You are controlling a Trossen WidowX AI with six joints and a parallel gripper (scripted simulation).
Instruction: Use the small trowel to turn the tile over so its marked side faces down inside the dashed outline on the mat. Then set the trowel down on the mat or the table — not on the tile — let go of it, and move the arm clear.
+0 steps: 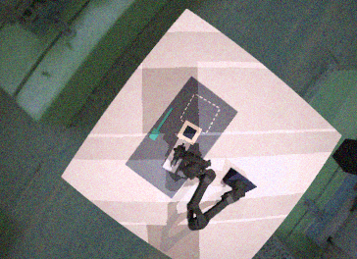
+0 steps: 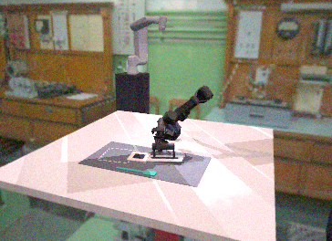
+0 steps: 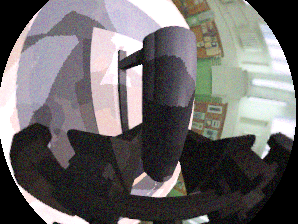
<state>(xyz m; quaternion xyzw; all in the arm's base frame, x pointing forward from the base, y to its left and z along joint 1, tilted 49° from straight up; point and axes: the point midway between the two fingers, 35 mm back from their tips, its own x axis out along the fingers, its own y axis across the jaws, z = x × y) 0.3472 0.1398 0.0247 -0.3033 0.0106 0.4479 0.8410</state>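
The tile (image 1: 180,132) (image 2: 131,157) is a pale square with a dark square mark facing up. It lies on the mat at the near edge of the dashed outline (image 1: 208,101) (image 2: 102,153), mostly outside it. My gripper (image 1: 182,158) (image 2: 163,147) (image 3: 159,125) is shut on the small trowel's thick dark handle, which stands out in the wrist view (image 3: 170,75). The trowel's flat pale blade (image 1: 168,166) (image 2: 180,159) (image 3: 102,110) is low over the mat, its far end close to the tile. Whether blade and tile touch is unclear. The fingertips are partly hidden.
A teal spatula-like tool (image 1: 155,135) (image 2: 150,172) lies on the grey mat (image 1: 139,163) (image 2: 193,177) along its side. The arm's dark base (image 1: 245,182) stands on the pale table (image 1: 284,118) (image 2: 36,173) beside the mat.
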